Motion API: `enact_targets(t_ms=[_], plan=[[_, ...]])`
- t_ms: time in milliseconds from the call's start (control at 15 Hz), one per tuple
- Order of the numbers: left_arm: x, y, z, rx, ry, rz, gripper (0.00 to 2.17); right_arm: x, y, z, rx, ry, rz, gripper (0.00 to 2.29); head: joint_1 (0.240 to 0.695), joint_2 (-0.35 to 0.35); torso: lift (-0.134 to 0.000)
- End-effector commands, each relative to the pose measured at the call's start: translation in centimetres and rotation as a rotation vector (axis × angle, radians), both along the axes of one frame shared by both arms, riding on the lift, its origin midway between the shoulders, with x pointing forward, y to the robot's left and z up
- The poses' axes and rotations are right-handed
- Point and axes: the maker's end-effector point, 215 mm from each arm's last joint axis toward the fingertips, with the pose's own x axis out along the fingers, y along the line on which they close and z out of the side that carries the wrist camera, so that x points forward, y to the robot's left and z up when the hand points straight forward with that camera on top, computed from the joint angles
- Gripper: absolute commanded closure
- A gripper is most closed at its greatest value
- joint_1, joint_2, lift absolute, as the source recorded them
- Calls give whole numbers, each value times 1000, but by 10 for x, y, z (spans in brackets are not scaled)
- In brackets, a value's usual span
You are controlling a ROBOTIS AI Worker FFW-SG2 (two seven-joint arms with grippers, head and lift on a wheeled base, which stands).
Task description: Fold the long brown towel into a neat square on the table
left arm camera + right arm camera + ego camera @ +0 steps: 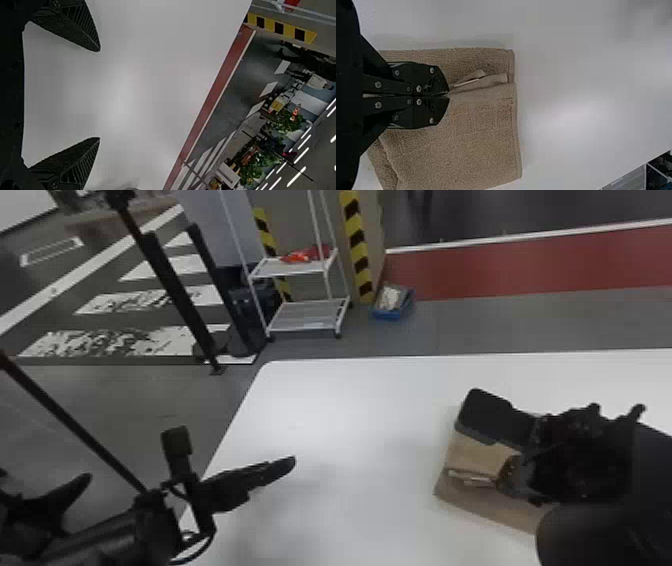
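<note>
While left fingers (272, 471) gape wide, right fingers (512, 479) pinch towel (474, 138).

Just beyond the white table's (320, 400) far edge, near its left corner, stands a white shelved cart (305, 267) beside yellow-and-black stripes (357, 245). A broad red band (500, 265) crosses the grey floor (500, 325) over there, and white stripes (100, 342) mark the left.

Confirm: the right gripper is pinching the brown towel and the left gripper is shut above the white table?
No, the left gripper is open above the white table, its fingers apart in the left wrist view; the right gripper is pinching the brown towel.
</note>
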Motion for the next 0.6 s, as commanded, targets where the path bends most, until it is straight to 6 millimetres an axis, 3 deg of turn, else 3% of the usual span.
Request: enact_targets(t_ms=[0, 133, 267, 400, 533], plan=[[1, -6, 3, -13, -8, -12, 87, 2, -1, 4, 23, 8, -12, 1450, 695, 350, -124], [-2, -26, 11, -49, -27, -59, 83, 11, -3, 20, 68, -11, -32, 1450, 695, 350, -124], [-5, -61, 15, -83, -37, -134, 73, 26, -6, 42, 128, -35, -62, 1450, 695, 350, -124], [-9, -95, 20, -152, -54, -212, 76, 35, -13, 50, 141, -52, -74, 1450, 695, 345, -124], [-17, -128, 27, -226, -77, -286, 110, 37, -14, 54, 157, -53, -76, 1450, 695, 292, -124]])
